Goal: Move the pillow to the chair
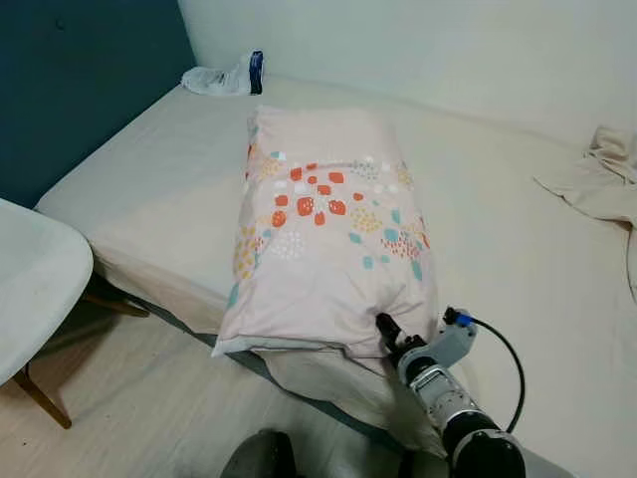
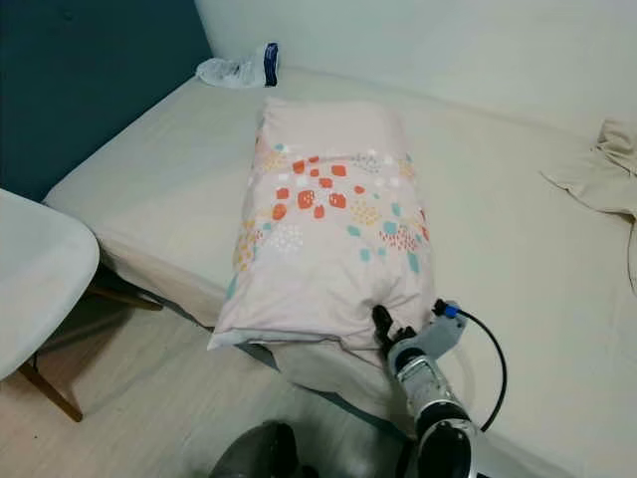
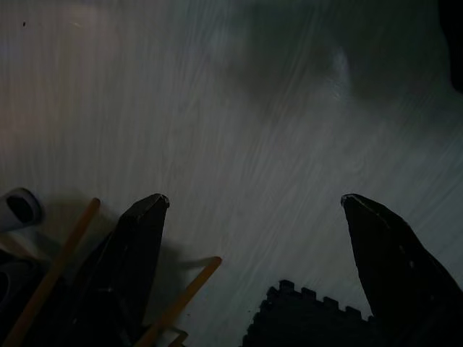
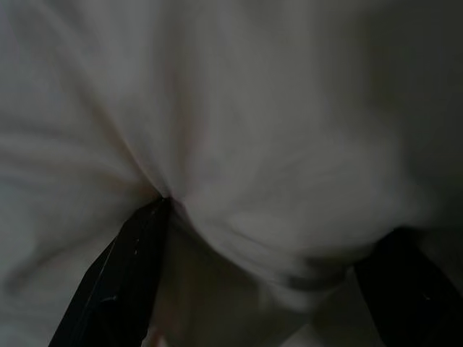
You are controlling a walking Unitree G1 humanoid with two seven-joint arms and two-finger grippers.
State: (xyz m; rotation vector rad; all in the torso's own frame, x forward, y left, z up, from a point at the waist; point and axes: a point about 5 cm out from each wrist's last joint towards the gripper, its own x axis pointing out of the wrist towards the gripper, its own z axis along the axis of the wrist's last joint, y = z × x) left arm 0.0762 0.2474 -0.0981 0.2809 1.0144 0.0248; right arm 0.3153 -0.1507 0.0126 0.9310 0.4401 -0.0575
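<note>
A pale pink pillow [image 1: 328, 224] with orange, teal and yellow spots lies lengthwise on the bed [image 1: 149, 199], its near end hanging over the bed's edge. My right gripper [image 1: 386, 327] presses against the pillow's near right corner. In the right wrist view its black fingers [image 4: 130, 267] stand apart, open, and pillow fabric [image 4: 239, 144] bulges between them. The white chair seat [image 1: 35, 289] on wooden legs stands at the left, beside the bed. My left gripper [image 3: 253, 196] hangs open over the pale floor.
A clear plastic bag [image 1: 224, 78] with a blue label lies at the head of the bed. A crumpled beige cloth [image 1: 602, 174] lies at the right. A dark blue wall [image 1: 80, 80] runs along the left. A dark foam mat [image 3: 304, 318] lies on the floor.
</note>
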